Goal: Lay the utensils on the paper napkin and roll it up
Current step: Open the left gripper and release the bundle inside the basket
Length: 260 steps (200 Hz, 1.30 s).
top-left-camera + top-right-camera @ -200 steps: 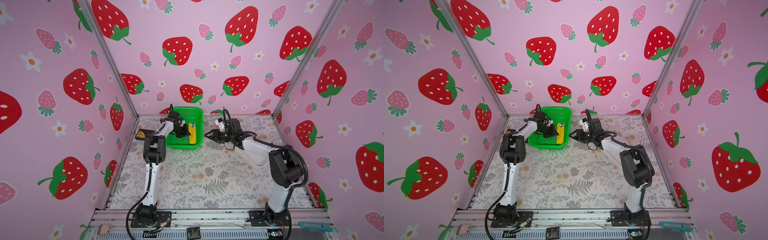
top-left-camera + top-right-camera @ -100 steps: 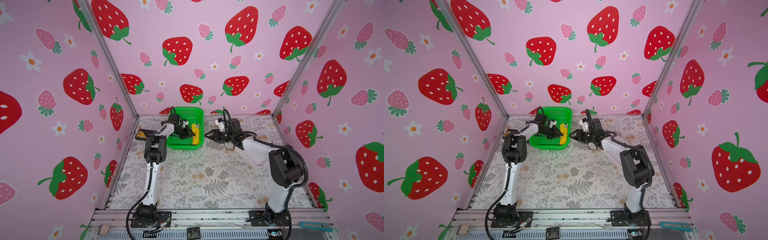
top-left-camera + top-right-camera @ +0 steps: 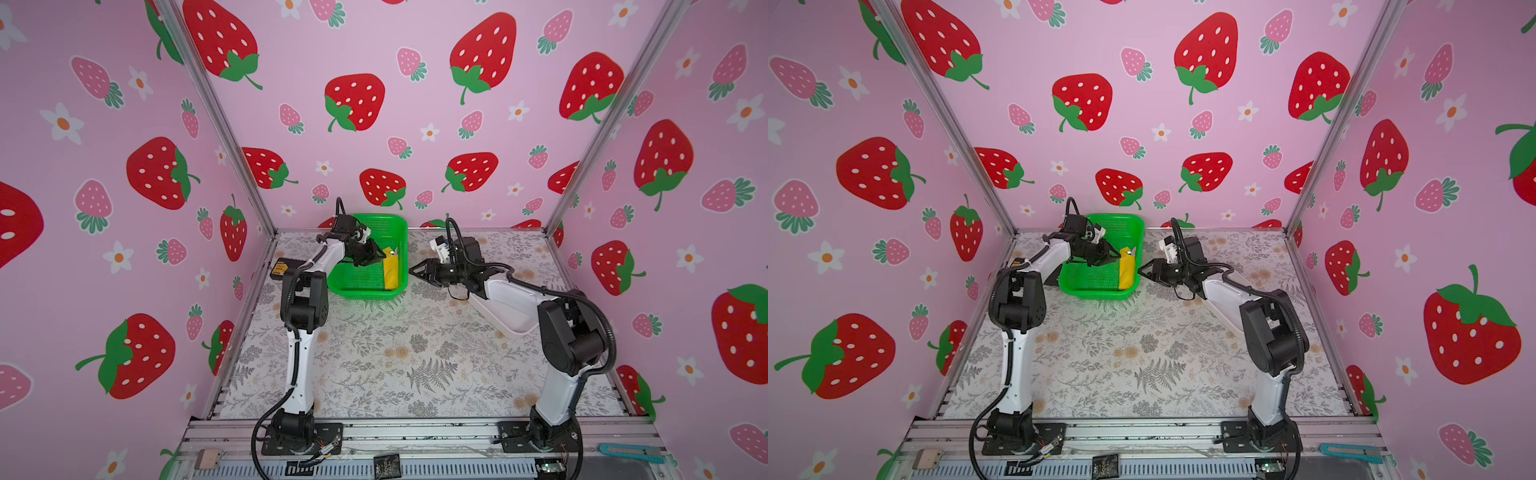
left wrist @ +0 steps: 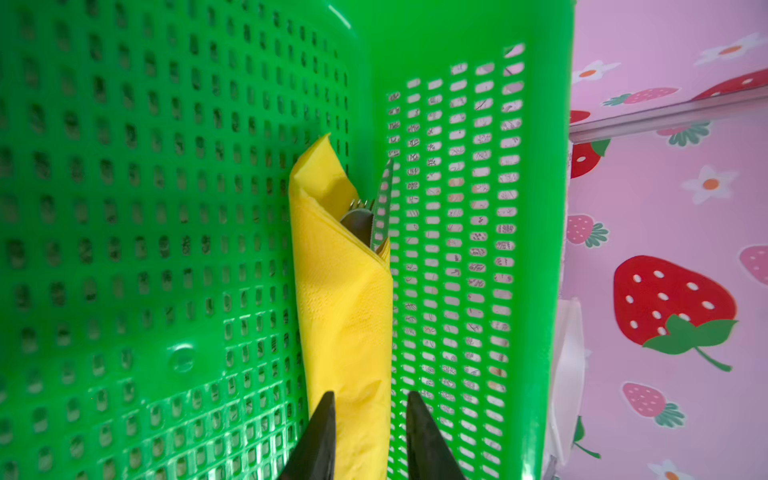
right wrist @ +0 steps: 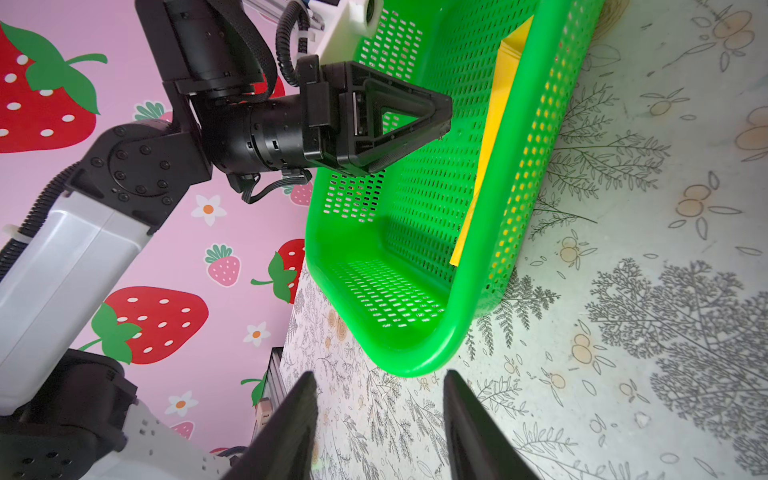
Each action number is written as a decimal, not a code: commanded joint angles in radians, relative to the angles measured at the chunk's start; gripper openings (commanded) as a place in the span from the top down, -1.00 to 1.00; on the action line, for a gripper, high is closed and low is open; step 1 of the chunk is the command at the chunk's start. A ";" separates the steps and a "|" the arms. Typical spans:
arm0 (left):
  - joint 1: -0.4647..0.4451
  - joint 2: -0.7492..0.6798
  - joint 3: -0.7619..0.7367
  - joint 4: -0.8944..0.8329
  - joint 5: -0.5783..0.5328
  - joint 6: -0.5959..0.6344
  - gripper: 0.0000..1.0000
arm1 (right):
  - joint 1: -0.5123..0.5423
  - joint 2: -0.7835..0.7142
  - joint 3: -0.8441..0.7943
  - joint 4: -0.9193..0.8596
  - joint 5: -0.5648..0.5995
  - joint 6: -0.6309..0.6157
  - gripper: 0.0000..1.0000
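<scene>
Pink walls (image 3: 124, 166) printed with strawberries and daisies closed in the left, far and right sides. A grey-and-tan floral sheet (image 3: 395, 357) covered the table. At the far end, left of centre, stood the green basket (image 3: 365, 294). The left gripper (image 3: 380, 254) hung inside it, jaws slightly parted and clamping nothing, close beside the paper napkin (image 4: 345, 311). The napkin lay rolled along the basket's right wall, with the utensils (image 4: 362, 222) poking from its far end. Just right of the basket, the right gripper (image 3: 412, 270) hovered over the sheet, jaws spread and empty. Under that arm sat a white dish (image 3: 513, 328).
</scene>
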 commanded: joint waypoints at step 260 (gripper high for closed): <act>-0.003 -0.083 -0.092 0.100 -0.050 -0.073 0.44 | -0.005 -0.026 -0.023 -0.004 -0.012 -0.013 -0.02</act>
